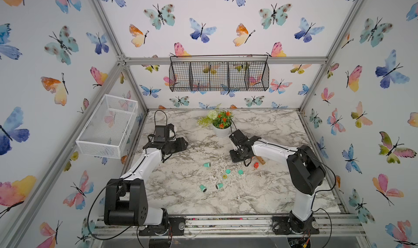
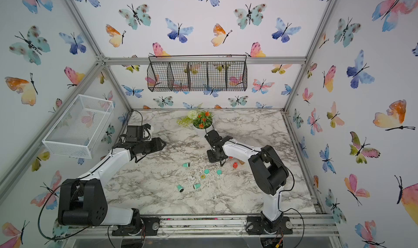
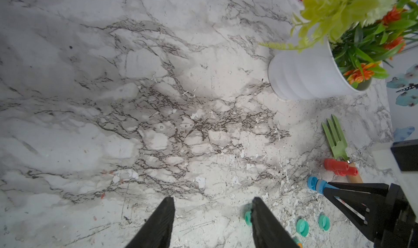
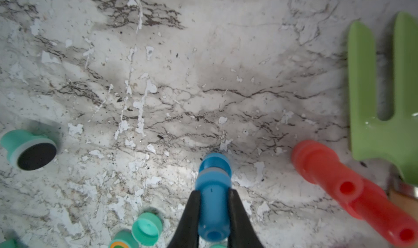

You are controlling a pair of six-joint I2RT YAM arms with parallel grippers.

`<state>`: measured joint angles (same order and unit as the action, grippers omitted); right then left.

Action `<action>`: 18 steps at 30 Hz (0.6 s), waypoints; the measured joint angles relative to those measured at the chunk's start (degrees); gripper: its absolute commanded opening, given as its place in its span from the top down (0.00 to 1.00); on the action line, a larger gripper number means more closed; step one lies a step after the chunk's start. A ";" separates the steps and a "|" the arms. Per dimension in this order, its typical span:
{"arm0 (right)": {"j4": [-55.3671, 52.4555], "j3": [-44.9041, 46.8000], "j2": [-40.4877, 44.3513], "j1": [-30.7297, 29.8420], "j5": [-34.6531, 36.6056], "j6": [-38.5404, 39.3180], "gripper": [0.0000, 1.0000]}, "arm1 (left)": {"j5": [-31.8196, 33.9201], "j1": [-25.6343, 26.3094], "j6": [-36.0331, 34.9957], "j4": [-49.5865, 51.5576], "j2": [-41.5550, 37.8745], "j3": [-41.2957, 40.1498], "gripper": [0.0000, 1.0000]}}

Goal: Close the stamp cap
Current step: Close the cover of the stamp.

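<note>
My right gripper is shut on a blue stamp, which lies lengthwise between the fingers. The stamp's blue cap sits on its far end, close to the marble table. The left wrist view shows the same blue stamp sticking out of the right gripper. My left gripper is open over bare marble with nothing between its fingers. A loose teal cap lies open side up. A teal stamp lies on its side with its black pad showing. In both top views the blue stamp is hidden under the right wrist.
A red stamp and a green garden fork lie beside the right gripper. Teal stamps and caps are scattered mid-table. A white flower pot stands at the back.
</note>
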<state>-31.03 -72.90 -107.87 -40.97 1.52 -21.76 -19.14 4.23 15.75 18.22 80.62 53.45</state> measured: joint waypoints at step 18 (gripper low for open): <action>-0.04 -2.64 -2.19 0.00 -0.13 0.87 0.98 | 0.04 0.00 0.02 -0.02 0.00 0.00 0.43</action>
<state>-31.07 -75.55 -110.06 -40.97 1.39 -20.88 -19.09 4.23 15.77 18.20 80.62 53.45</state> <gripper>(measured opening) 0.194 0.568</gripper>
